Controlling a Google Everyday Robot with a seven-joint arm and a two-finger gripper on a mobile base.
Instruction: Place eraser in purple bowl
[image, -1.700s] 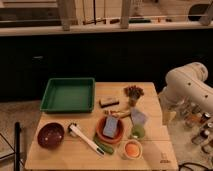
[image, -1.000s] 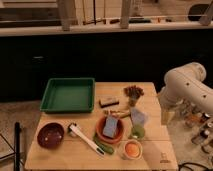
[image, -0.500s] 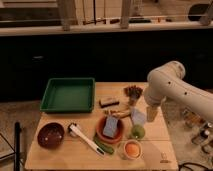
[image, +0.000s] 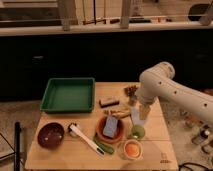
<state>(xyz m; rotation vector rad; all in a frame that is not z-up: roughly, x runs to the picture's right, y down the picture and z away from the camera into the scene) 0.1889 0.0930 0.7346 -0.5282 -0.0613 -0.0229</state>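
The eraser (image: 108, 102), a small pale block on a darker base, lies on the wooden table (image: 60, 159) just right of the green tray. The purple bowl (image: 50, 135) stands at the table's front left and holds nothing that I can see. My white arm reaches in from the right. Its gripper (image: 139, 115) hangs over the right middle of the table, right of the eraser and far from the purple bowl. I see nothing in the gripper.
A green tray (image: 68, 93) sits at the back left. An orange bowl (image: 101, 134) holds a blue-grey block (image: 110, 126). A white-handled brush (image: 85, 138), a green round object (image: 137, 131), a small cup (image: 132, 149) and a brown cluster (image: 131, 90) stand nearby.
My arm has swung left from the table's right edge to over its right middle, and the gripper is now closer to the eraser. The objects have not moved.
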